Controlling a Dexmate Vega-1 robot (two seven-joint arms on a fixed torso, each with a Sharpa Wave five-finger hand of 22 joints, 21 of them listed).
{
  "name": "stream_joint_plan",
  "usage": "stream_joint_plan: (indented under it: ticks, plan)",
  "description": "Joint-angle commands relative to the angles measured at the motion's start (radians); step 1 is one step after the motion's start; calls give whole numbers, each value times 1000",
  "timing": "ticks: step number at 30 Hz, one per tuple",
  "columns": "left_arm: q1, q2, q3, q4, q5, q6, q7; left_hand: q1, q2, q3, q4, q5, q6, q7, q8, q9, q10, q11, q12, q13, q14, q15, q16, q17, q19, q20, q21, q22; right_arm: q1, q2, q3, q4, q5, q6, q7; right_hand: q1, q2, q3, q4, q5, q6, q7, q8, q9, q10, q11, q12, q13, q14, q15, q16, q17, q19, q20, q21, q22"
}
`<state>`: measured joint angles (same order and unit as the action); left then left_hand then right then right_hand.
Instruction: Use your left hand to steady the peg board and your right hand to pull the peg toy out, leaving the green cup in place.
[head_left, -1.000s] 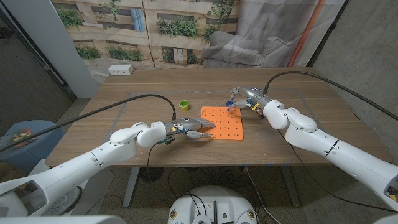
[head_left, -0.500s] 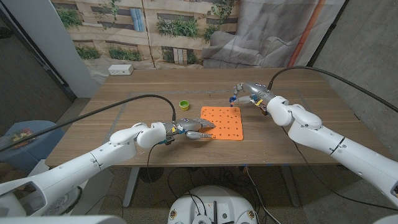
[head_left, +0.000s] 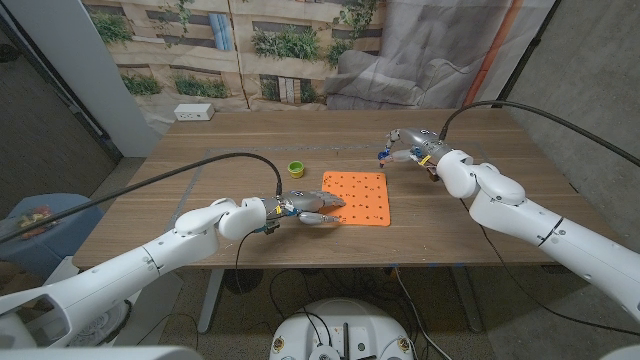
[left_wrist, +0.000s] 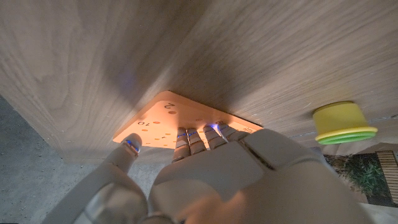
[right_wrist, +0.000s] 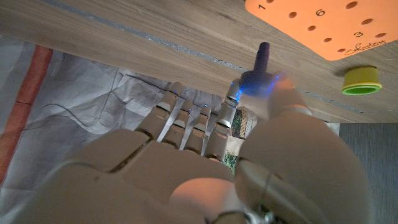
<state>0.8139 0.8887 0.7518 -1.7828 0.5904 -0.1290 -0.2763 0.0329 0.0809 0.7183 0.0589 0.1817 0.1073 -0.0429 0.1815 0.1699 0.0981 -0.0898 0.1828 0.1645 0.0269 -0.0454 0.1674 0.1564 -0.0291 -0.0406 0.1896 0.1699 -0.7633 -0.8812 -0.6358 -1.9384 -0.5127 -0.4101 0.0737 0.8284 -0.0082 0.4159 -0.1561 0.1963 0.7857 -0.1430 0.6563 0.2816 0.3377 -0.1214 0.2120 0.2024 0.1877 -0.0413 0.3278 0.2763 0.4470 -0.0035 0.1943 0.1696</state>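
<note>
The orange peg board (head_left: 362, 199) lies flat at the table's middle. My left hand (head_left: 310, 207) presses its fingertips (left_wrist: 186, 135) on the board's (left_wrist: 163, 118) near left corner. Past the board's far right corner, my right hand (head_left: 408, 143) is off the board and pinches the blue peg toy (head_left: 383, 154). In the right wrist view the peg (right_wrist: 261, 67) sits between thumb and a finger, clear of the board (right_wrist: 323, 25). The green cup (head_left: 296, 169) with its yellow body stands upright on the table left of the board, also in the wrist views (left_wrist: 344, 122) (right_wrist: 362, 81).
A white box (head_left: 194, 112) sits at the table's far left. My right arm (head_left: 520, 215) crosses the table's right side. Bare wood (head_left: 440, 225) lies right of the board, and more (head_left: 300, 135) behind the cup.
My right hand has drawn away from the board's far right corner, rightward and back, carrying the blue peg. The left hand, the board and the cup have stayed put.
</note>
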Motion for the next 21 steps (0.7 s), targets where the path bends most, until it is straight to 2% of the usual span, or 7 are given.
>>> stream_joint_plan:
  ticks: [1,21]
  plan:
    - [14,11,-12,-24,2,14,-20,1,71,4,-4,-1,9,2,6,4,30,20,6,12,23,-67,8,11,15,-153,3,2,4,-20,-2,13,-21,-63,4,22,27,-5,2,4,75,-79,9,8,1,7,-2,2,0,-33,0,5,-2,1,-4,2]
    - [24,22,-28,-42,9,18,-4,2,72,7,-7,-1,15,5,7,4,31,18,6,12,25,-67,8,10,16,-153,3,2,51,-21,-55,75,-79,-160,49,18,24,-12,-1,4,56,-80,1,6,-12,6,-8,2,-1,-34,-1,5,-3,1,-3,2]
